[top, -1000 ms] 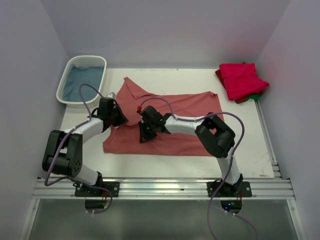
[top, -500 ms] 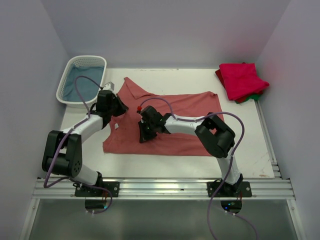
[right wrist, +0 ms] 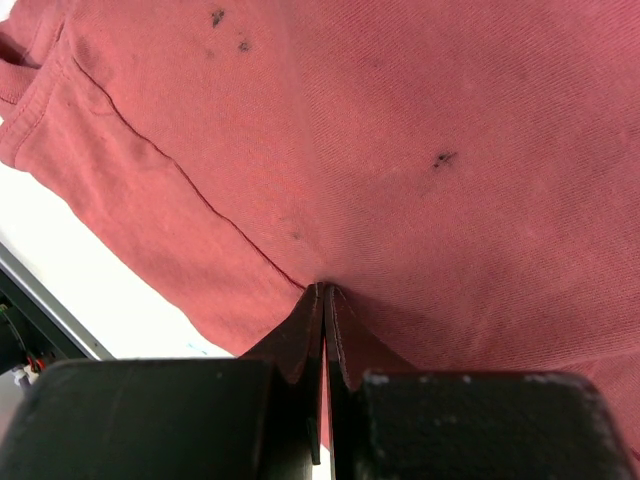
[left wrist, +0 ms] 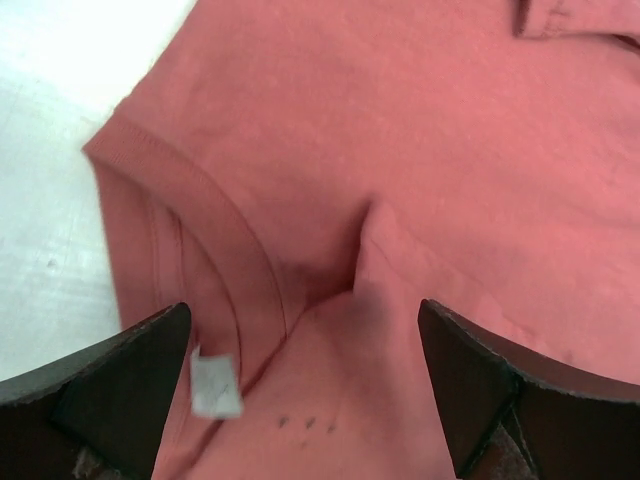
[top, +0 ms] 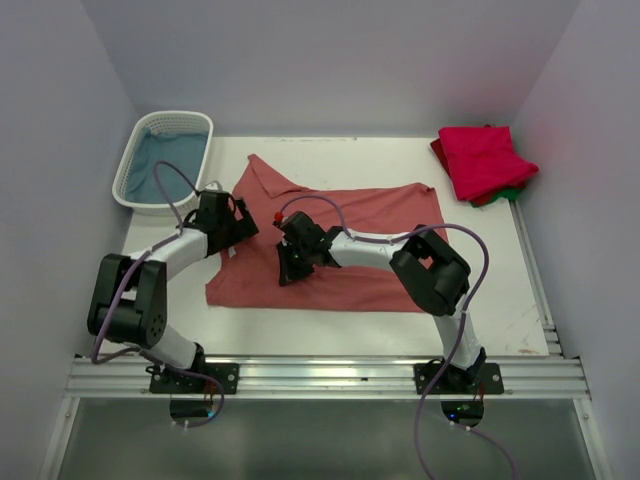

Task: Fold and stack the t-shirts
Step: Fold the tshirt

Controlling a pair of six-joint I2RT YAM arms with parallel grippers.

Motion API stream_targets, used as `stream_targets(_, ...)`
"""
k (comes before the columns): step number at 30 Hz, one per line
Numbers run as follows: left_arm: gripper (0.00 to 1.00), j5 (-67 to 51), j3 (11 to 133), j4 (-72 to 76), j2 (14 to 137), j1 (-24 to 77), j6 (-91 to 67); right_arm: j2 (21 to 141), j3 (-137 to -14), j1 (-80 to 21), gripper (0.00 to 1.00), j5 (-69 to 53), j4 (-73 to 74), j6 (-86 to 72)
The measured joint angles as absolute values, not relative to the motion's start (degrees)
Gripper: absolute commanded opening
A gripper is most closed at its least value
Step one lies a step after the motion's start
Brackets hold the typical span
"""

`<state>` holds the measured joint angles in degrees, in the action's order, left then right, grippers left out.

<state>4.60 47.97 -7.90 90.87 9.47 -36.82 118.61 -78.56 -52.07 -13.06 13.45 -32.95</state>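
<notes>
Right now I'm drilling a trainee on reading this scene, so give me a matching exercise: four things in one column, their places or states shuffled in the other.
1. salmon-red t-shirt
2. crimson-pink t-shirt
3. left gripper
4. right gripper

A. open, nothing held
B. folded, far right corner
C. shut, pinching cloth
D. spread flat mid-table

Pairs: 1-D, 2-B, 3-A, 4-C

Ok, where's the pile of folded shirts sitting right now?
In the top view it sits at the far right corner of the table, crimson-pink shirt on top, green shirt peeking out beneath, right of the spread salmon shirt.
</notes>
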Motion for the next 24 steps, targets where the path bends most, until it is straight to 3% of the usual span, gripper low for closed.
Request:
stream_targets(3, 0.98, 3.81, 44.95, -7.40, 84.88, 9.50, -36.62, 118.54, -78.56, -52.07, 0.00, -13.02, 13.43, -32.73)
stream_targets(4, 0.98, 3.20, 44.27, -7.07, 82.63, 9.50, -36.47, 118.43, -78.56, -52.07, 0.10, -12.95, 13.43, -32.51)
stream_targets(5, 0.98, 2.90, 43.99, -6.90, 80.88, 9.50, -36.38, 118.26, -78.56, -52.07, 0.51, -12.69, 13.52, -32.32)
stream_targets(7, 1.00, 2.09, 43.88, -5.87, 77.08, 9.50, -36.23, 116.92, -78.37, -52.07, 0.68, -12.43, 13.47, -31.73)
stream_targets(8, 1.00, 1.76, 43.92, -4.60, 75.68, 9.50, -36.14, 115.68, -78.35, -52.16, 0.92, -11.35, 13.78, -31.05)
stream_targets(9, 1.00, 1.69, 44.12, -3.38, 74.70, 9.50, -36.01, 114.19, -78.32, -52.05, 0.99, -10.74, 14.24, -30.41)
stream_targets(14, 0.97, 1.76, 52.80, -2.09, 81.45, 9.50, -35.07, 105.97, -78.52, -49.34, 0.99, -7.29, 16.27, -26.81)
stream_targets(17, 0.87, 1.74, 62.08, -2.11, 91.92, 9.50, -34.61, 101.95, -78.52, -46.02, 0.99, -5.87, 17.41, -25.52)
stream_targets(21, 0.67, 2.22, 79.42, -6.33, 108.14, 9.43, -32.32, 97.84, -76.69, -42.37, 0.99, -4.54, 18.22, -24.43)
stream_targets(24, 0.62, 3.07, 92.01, -9.08, 117.80, 9.32, -30.57, 94.02, -73.23, -41.76, 0.99, -3.64, 19.44, -23.68)
